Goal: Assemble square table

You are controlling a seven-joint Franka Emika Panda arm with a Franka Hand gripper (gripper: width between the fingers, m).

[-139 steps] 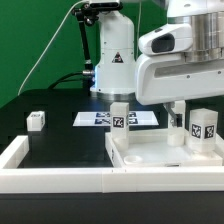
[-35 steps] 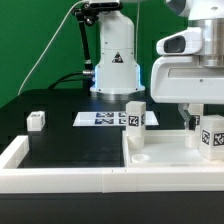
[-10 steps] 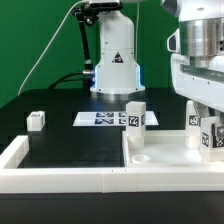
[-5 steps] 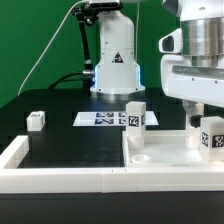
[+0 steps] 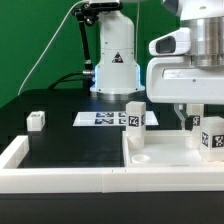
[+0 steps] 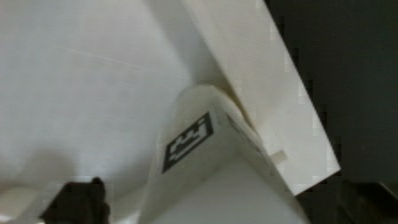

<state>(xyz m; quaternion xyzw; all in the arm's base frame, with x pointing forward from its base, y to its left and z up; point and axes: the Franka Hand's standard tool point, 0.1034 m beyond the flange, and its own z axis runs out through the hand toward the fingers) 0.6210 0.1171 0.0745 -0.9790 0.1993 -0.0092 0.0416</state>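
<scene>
The white square table top point(image 5: 170, 158) lies rim up at the exterior view's right. One tagged leg point(image 5: 135, 117) stands upright at its back left corner. A second tagged leg point(image 5: 210, 136) stands upright near its back right corner. My gripper point(image 5: 200, 120) hangs just above a third leg, at the front right corner, open, its fingers apart on either side. In the wrist view the same leg point(image 6: 196, 140) rises from the table top point(image 6: 89, 90) between the dark fingertips point(image 6: 80, 200), with my gripper point(image 6: 222, 208) not touching it. A fourth small leg point(image 5: 37, 121) lies on the black worktop at the left.
The marker board point(image 5: 100, 119) lies flat behind the table top. A long low white wall point(image 5: 60, 168) edges the worktop's front and left. The arm's white base point(image 5: 113, 60) stands at the back, with a green backdrop behind it.
My gripper has stayed open above the right-hand leg, and the hand has turned about the vertical. The leg stays upright where it was.
</scene>
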